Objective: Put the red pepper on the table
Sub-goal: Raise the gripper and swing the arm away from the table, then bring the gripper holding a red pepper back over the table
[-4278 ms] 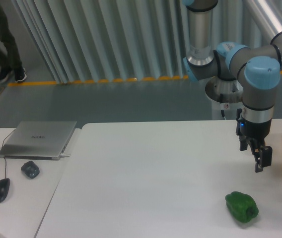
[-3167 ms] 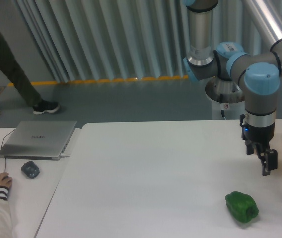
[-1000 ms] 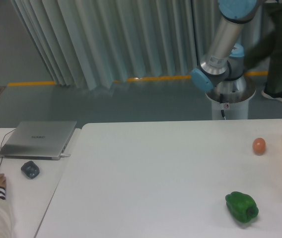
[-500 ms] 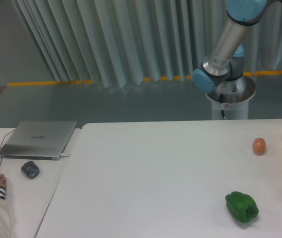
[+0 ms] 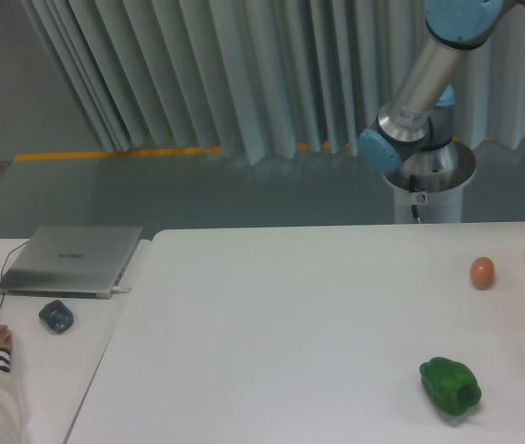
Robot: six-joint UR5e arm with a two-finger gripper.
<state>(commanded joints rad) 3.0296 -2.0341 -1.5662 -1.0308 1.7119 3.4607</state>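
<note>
my gripper: out of frame, grip state unknown | table [image 5: 272, 324]: green pepper [image 5: 450, 386] at 4 o'clock, egg-shaped thing [image 5: 482, 272] at 2 o'clock

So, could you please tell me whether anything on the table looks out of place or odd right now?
Nothing looks spilled, damaged or askew. The green pepper and a small orange-brown egg-shaped thing sit apart on the white table. The one oddity: no red pepper is in view, and the arm's pincer is out of frame.
</note>
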